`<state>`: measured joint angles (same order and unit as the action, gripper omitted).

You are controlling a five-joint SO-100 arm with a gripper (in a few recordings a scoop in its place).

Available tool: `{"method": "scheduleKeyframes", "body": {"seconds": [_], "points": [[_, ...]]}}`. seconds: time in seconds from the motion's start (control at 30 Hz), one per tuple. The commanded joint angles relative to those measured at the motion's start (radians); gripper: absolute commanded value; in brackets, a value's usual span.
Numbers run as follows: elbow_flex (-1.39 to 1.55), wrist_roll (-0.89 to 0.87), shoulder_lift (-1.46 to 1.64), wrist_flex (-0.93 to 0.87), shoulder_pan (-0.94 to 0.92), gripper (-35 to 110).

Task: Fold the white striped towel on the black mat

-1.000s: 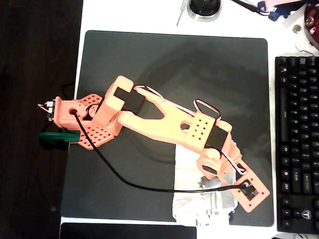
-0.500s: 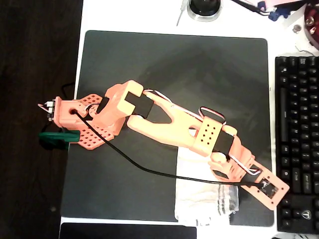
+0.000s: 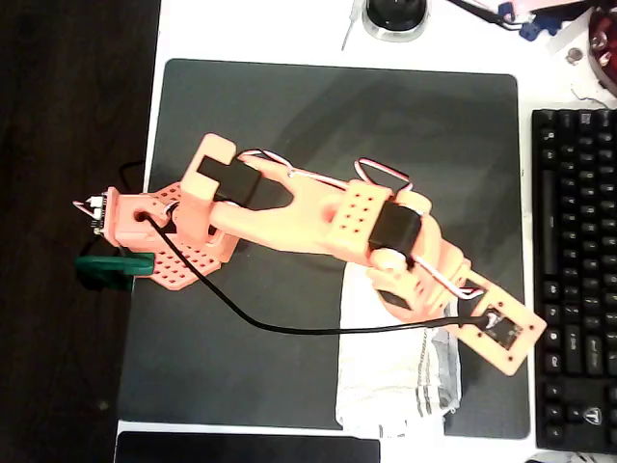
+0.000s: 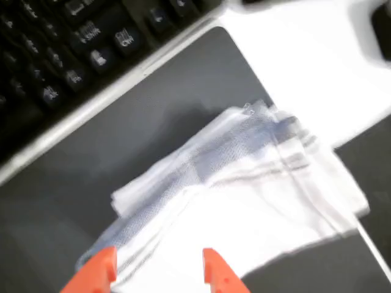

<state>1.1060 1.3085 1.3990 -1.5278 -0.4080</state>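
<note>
Overhead view: the white striped towel [image 3: 395, 371] lies bunched in layers at the lower right of the black mat [image 3: 318, 125], partly under the orange arm [image 3: 308, 207], beside the black keyboard [image 3: 574, 270].

Wrist view: the gripper [image 4: 157, 270] hovers above the towel with its fingers [image 4: 215, 270] apart and empty. The cloth looks thin, light and limp; a loose corner or edge looks like the best hold.

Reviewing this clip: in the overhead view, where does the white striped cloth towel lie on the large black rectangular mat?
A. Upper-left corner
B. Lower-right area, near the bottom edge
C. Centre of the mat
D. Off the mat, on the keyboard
B: in the overhead view the white striped cloth towel lies bunched at the lower right of the large black rectangular mat, reaching its bottom edge, left of the black keyboard.
</note>
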Motion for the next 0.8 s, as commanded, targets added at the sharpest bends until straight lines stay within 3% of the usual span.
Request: {"method": "scheduleKeyframes", "body": {"seconds": [0.0,0.23,0.47,0.77], "points": [[0.071,0.017,0.043,0.074,-0.064,19],[0.192,0.058,-0.031,0.298,-0.152,15],[0.206,0.083,-0.028,0.287,-0.181,2],[0.229,0.106,-0.215,0.538,-0.175,0]]}}
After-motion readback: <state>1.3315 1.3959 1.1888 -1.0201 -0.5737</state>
